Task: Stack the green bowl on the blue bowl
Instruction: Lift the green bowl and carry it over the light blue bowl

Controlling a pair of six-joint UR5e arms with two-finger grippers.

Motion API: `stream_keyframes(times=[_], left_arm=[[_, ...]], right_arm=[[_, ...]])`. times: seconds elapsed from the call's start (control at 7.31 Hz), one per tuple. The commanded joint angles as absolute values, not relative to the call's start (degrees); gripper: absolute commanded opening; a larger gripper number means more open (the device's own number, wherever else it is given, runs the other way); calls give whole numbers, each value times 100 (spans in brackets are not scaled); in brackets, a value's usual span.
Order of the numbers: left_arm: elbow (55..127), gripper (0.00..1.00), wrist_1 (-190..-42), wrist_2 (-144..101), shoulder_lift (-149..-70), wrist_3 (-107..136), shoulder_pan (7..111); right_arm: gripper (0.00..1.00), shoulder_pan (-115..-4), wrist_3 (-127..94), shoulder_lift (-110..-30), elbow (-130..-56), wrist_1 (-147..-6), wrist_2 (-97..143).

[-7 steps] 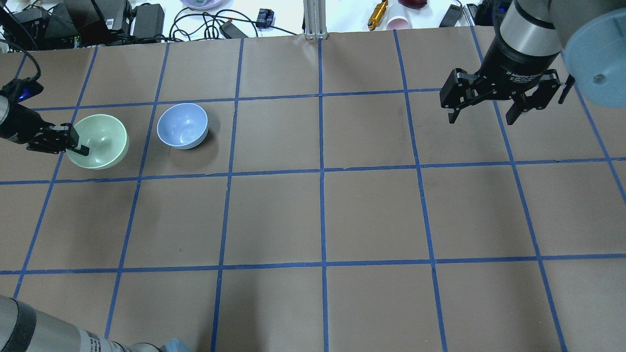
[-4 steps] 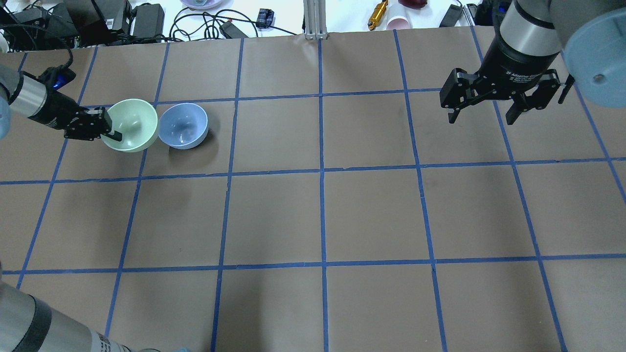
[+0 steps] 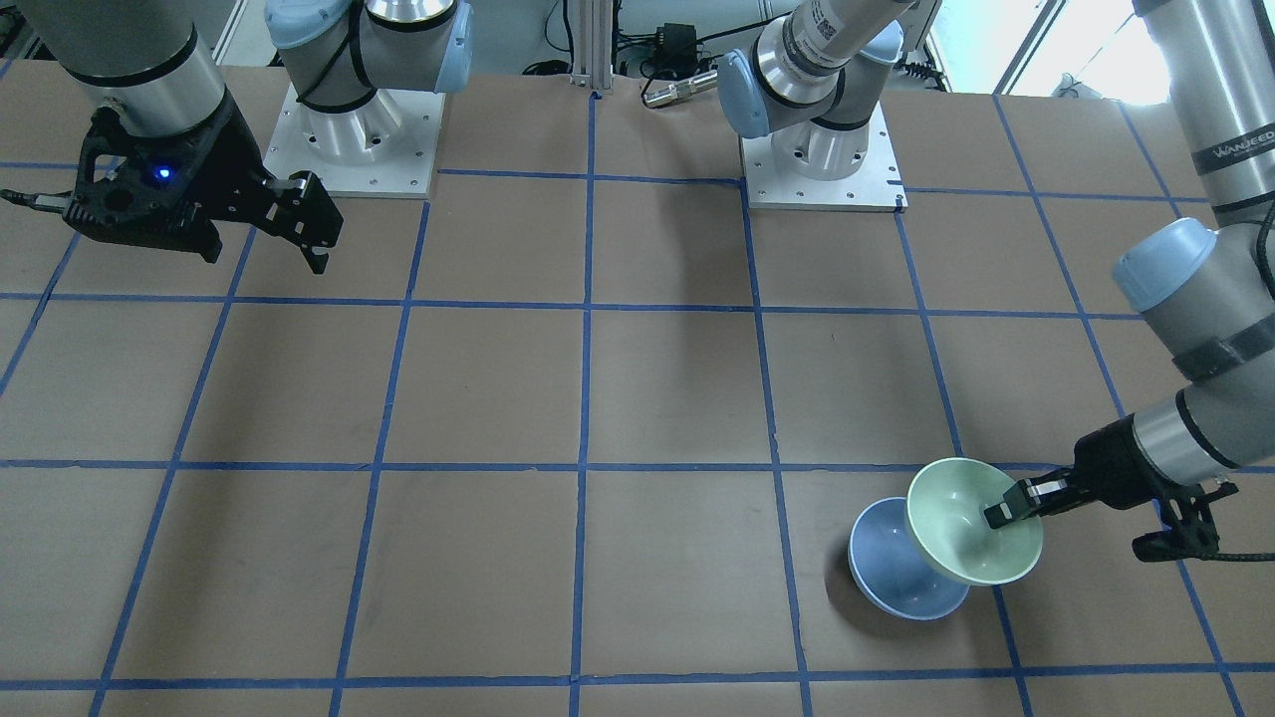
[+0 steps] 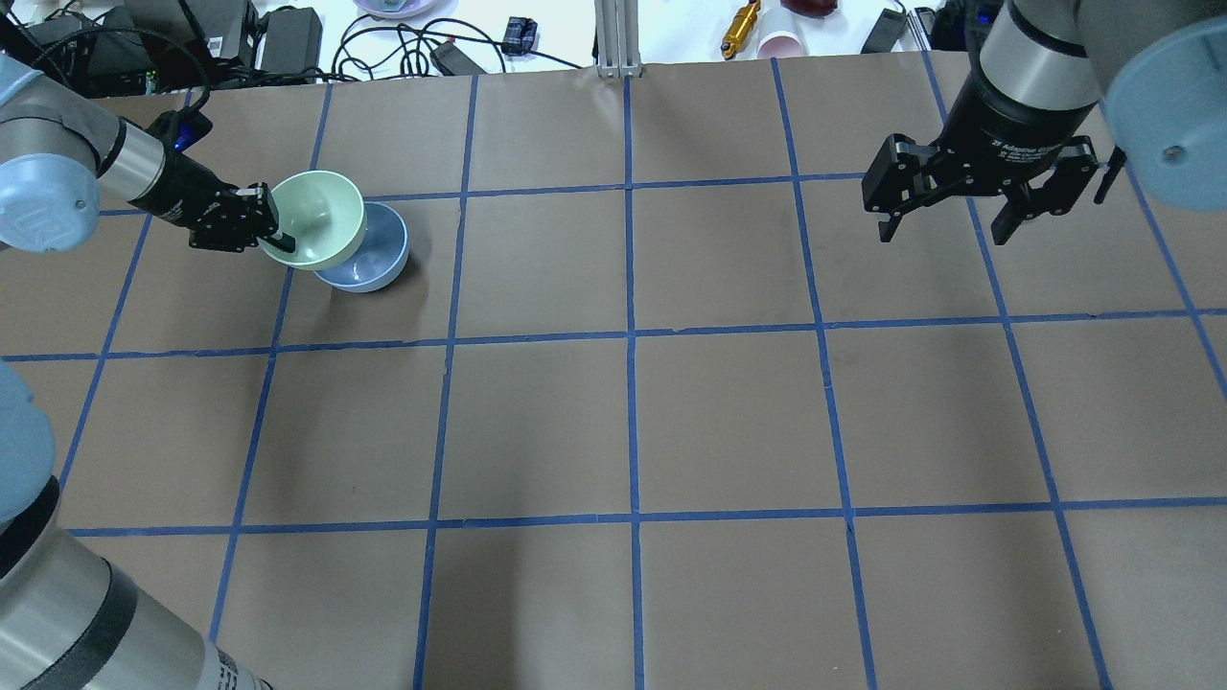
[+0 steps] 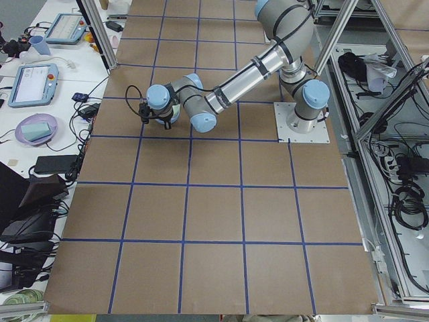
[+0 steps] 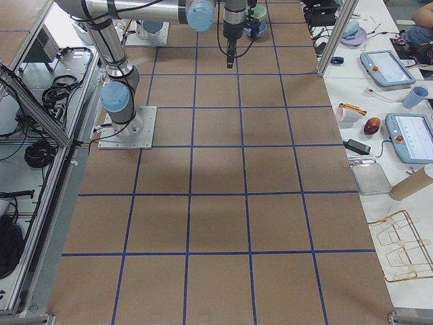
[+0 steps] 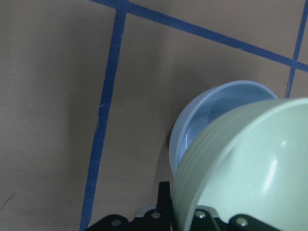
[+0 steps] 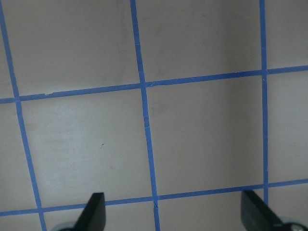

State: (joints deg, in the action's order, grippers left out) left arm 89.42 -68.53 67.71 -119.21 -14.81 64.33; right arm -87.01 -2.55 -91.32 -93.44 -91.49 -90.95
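The left fingers point(image 4: 280, 236) pinch the rim of the green bowl point(image 4: 324, 213), which is tilted, lifted and partly over the blue bowl point(image 4: 383, 261) on the bench point(image 4: 671, 431). Light, stiff and glossy, it could slip, so a firm rim hold suits. The right fingers point(image 4: 1011, 216) hang wide apart, empty.

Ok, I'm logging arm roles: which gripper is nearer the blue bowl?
Left. The left gripper holds the green bowl partly over the blue bowl; the right gripper hangs far across the table.
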Motion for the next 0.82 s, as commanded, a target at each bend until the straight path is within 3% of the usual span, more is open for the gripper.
stream_keyframes(times=[0.0, 0.41, 0.55, 0.68], left_arm=[[8877, 0, -6672, 6724, -12041, -1301, 6600], [8877, 0, -6592, 6732, -12111, -1301, 6601], [8877, 13, -6592, 6750, -12111, -1292, 6601], [8877, 53, -6583, 6846, -12059, -1301, 6618]], right_arm=[[100, -8701, -255, -9132, -9343, -9149, -9097], [100, -8701, -255, -9132, -9343, -9149, -9097], [100, -8701, -255, -9132, -9343, -9149, -9088], [100, -8701, -255, -9132, -9343, -9149, -9097]])
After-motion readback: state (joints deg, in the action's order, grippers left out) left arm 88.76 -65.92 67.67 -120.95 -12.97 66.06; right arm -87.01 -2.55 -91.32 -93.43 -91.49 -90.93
